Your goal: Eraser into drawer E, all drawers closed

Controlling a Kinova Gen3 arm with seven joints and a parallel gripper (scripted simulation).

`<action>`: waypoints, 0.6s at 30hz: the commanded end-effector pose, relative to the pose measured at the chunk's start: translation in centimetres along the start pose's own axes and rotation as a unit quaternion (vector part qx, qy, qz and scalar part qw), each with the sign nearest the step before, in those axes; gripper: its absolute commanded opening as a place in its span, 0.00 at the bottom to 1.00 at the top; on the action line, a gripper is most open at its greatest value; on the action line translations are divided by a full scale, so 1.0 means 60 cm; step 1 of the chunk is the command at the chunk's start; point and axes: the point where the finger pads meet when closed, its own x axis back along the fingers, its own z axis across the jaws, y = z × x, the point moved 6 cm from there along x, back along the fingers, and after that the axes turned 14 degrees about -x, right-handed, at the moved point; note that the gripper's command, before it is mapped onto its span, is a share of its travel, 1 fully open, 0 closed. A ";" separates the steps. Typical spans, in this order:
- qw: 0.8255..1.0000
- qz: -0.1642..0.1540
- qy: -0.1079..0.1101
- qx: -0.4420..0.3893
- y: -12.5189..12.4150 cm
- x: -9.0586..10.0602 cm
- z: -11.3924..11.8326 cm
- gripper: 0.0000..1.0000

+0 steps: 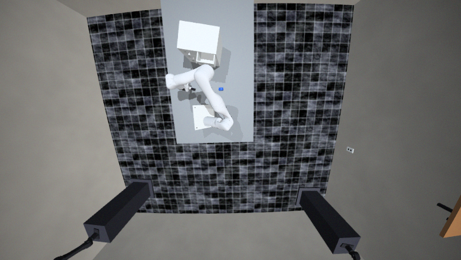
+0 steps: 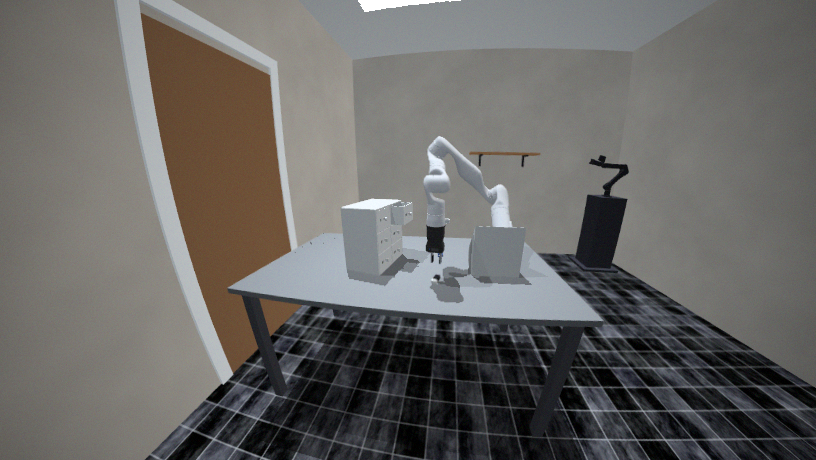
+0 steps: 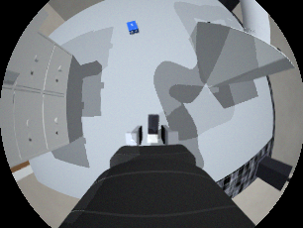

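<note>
Near the front edge of the grey surface [image 1: 238, 106] [image 2: 342, 294] [image 3: 119, 64], the black-and-white eraser [image 2: 436, 278] [image 3: 153, 124] lies in the exterior view, outside the chest. The end effector [image 1: 190, 87] [image 2: 436, 261] [image 3: 151, 132] points down just above it, its fingers partly open, moderately wide, with nothing held; the wrist view shows the eraser between the two fingers' lines, but the exterior view shows a gap beneath the tips. To the right stands a pale pedestal [image 1: 197, 113] [image 2: 497, 254] [image 3: 238, 50], with the white arm [image 1: 211, 91] [image 2: 468, 165] rising behind its near face. To the left, the small chest [image 1: 198, 37] [image 2: 360, 240] [image 3: 30, 99] stands upright, with a drawer [image 1: 205, 57] [image 2: 406, 213] in the far column of its top row pulled out; its letter is too small to read. A small blue object [image 1: 220, 89] [image 3: 132, 27] lies farther back, well apart from the eraser.
</note>
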 end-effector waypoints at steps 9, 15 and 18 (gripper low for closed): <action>1.000 0.003 0.000 -0.024 0.010 -0.021 0.007 0.67; 1.000 0.003 0.000 -0.025 0.011 -0.022 0.007 0.67; 1.000 0.003 0.000 -0.025 0.011 -0.022 0.007 0.67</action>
